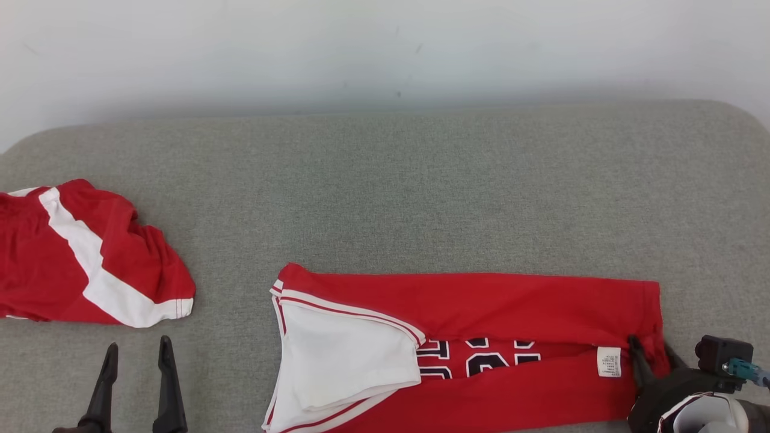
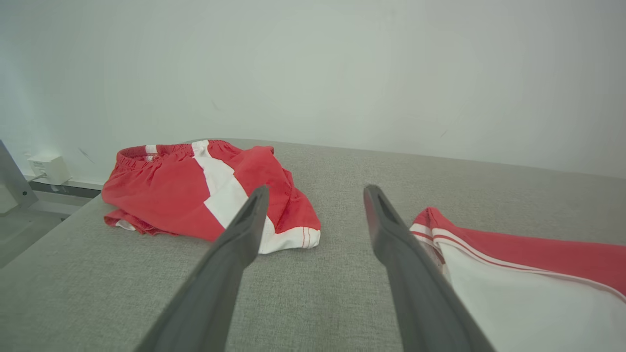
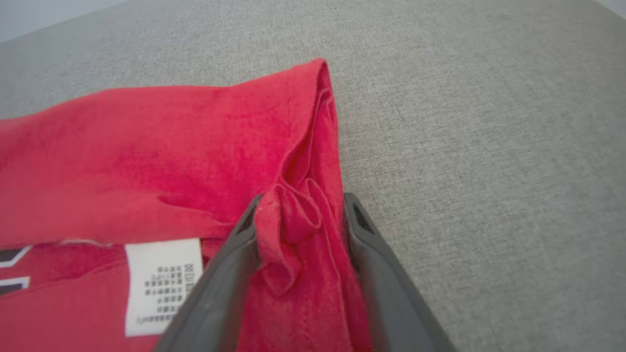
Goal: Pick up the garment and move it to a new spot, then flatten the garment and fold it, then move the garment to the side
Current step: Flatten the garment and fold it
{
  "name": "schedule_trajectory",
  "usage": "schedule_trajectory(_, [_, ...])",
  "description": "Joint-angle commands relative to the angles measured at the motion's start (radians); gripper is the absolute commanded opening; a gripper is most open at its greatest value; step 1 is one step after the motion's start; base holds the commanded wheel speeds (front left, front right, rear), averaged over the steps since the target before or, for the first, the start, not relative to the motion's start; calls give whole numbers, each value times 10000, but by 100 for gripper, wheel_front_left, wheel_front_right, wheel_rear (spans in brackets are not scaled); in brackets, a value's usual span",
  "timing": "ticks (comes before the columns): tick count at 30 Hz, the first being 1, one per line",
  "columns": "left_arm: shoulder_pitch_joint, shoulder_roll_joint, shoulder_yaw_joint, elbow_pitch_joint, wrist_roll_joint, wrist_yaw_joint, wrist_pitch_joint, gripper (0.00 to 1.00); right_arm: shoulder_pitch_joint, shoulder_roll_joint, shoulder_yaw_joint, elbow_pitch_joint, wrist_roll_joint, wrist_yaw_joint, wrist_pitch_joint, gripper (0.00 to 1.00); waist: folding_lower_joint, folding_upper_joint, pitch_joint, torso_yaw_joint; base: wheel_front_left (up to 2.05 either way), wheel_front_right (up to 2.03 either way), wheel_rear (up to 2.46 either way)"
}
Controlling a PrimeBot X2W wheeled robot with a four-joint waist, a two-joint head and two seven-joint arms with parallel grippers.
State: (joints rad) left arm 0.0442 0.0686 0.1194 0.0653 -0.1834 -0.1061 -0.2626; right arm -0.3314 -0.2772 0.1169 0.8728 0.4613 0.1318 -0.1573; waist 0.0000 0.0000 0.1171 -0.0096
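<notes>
Surface (image 1: 421, 180) lies bare from 10 to 3 o'clock, up to the wall (image 1: 385, 48) at 12. Shorts (image 1: 78, 258) block 9 o'clock; jersey (image 1: 511, 300) fills 4 to 6. A bare lane at 7 runs between them.

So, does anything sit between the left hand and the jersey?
Nothing visible: bare grey surface separates the left hand from the jersey. The red shorts lie on the hand's other side.

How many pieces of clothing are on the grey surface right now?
2. Red-and-white shorts lie bunched at the far left; a red jersey stretches from the middle to the right, its right end between the right gripper's closing fingers. Others may lie out of view.
</notes>
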Motion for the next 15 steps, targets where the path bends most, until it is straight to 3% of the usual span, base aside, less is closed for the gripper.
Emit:
schedule_trajectory(1, [164,-58,77,43,65,-58,-31,100,29,88,116,164,121,-24,143,0,0,0,-60,35,0,0,0])
schedule_trajectory(5, [254,-134,314,179,212,-144,-31,100,-94,-169,178,424,431,-25,67,0,0,0,-327,-11,0,0,0])
schedule_trajectory(15, [616,-176,378,323,399,-206,-31,100,-693,-1951,-430,1082,456,-27,-34,0,0,0,-1042,-184,0,0,0])
